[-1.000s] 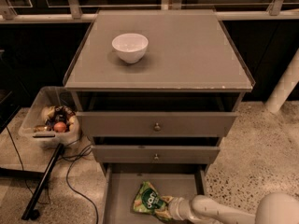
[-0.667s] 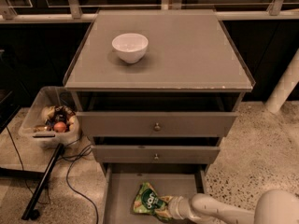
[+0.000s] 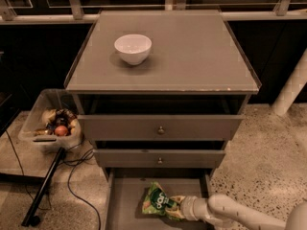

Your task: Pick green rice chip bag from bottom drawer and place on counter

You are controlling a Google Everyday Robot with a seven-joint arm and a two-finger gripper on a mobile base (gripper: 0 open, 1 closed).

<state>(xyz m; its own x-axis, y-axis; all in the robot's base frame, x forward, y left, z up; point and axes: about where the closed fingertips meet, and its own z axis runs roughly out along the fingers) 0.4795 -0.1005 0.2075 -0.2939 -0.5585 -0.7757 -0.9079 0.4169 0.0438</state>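
Speckled floor [image 3: 273, 152] surrounds a grey-brown cabinet w/ three drawers, seen from above and in front. Its square tabletop [image 3: 201, 56] has a thin worn edge along the front. Top drawer [image 3: 201, 127] and middle drawer [image 3: 196, 158], each w/ a small round knob, stand slightly pulled out. Bottom drawer [image 3: 122, 207] is pulled out furthest, its flat floor in view. The robot's pale arm [image 3: 240, 215] reaches in from lower right, low over the bottom drawer. Left of the cabinet, a clear plastic bin [image 3: 33, 128] holds mixed items incl. a round red one; dark cables [image 3: 76, 176] trail beside it. A white bowl [image 3: 133, 48] sits upright on the tabletop, toward the rear left. The green bag [image 3: 157, 202] hangs from the gripper just off the bottom drawer's floor, right of centre, logo up. The gripper [image 3: 178, 208] is at the bag's right end, clamped on and holding it.
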